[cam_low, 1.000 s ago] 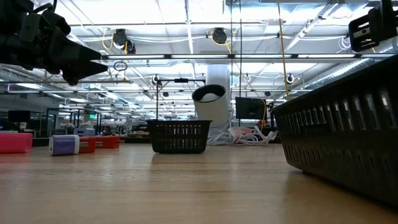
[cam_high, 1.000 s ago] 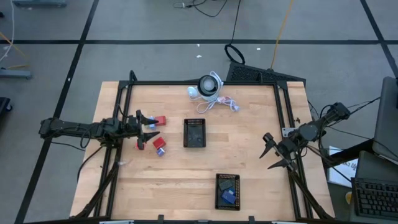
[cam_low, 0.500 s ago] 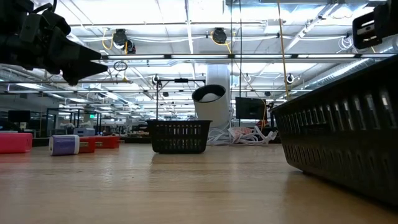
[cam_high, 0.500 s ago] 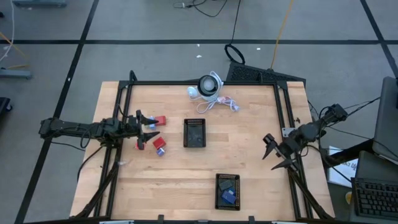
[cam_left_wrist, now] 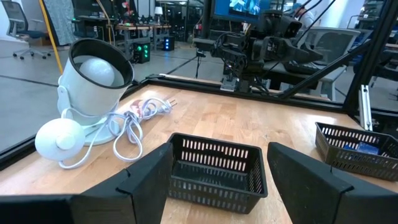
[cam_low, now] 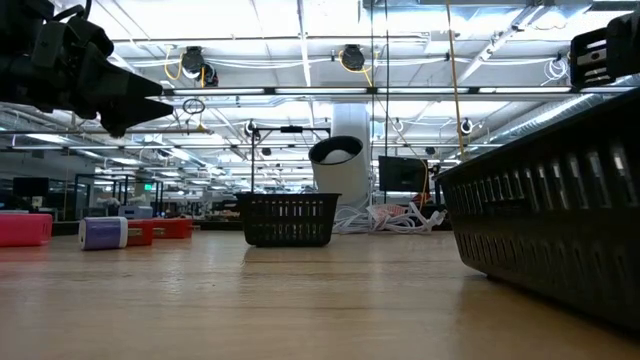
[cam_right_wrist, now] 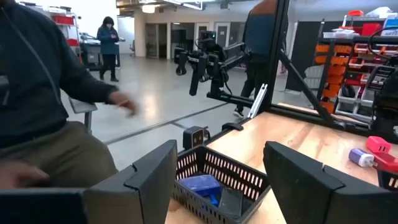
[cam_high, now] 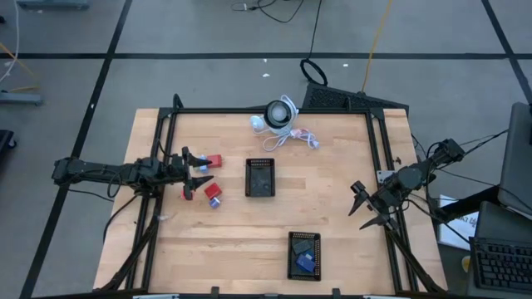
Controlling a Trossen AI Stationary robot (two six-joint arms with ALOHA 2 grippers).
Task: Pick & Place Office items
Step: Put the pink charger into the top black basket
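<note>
Several blocks (cam_high: 208, 189) left of centre tray (cam_high: 260, 178); small, rigid, probably light, pinch flat sides. Left gripper (cam_high: 196, 172) open, empty; right gripper (cam_high: 366, 207) open too.

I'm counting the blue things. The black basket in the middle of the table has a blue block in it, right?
Not quite. The high view shows the middle basket empty. The blue block lies in the other black basket, at the table's near edge. The right wrist view shows it too.
</note>
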